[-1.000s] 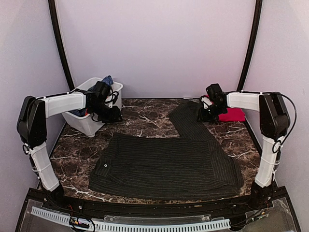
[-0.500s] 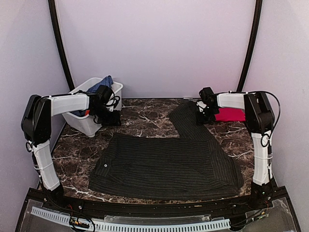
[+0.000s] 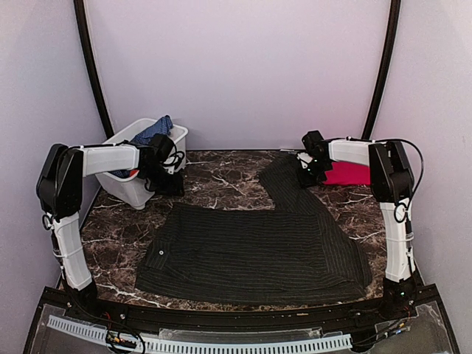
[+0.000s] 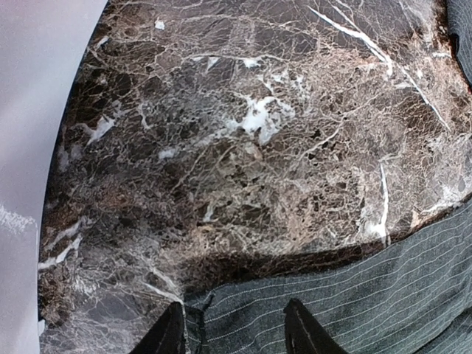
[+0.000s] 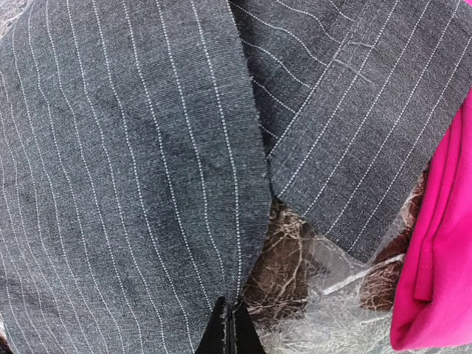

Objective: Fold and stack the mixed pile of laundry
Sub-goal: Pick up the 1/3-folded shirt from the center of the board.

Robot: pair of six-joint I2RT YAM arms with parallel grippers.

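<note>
Shirt (image 5: 133, 147) edge in closed right gripper (image 5: 229, 333)

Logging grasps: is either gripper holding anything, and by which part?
The right gripper appears pinched shut on the sleeve-end edge of the dark charcoal pinstriped shirt; the left gripper, open, holds nothing.

White arm links (image 3: 107, 157), blk joints (image 3: 60, 183) + cables (image 3: 175, 155), blk left claw (image 3: 175, 186), right claw (image 3: 304, 175)

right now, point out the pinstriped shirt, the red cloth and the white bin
pinstriped shirt (image 3: 251, 254), top external view, middle of its spread body
red cloth (image 3: 355, 175), top external view, its bare upper face
white bin (image 3: 129, 190), top external view, its near wall
</note>
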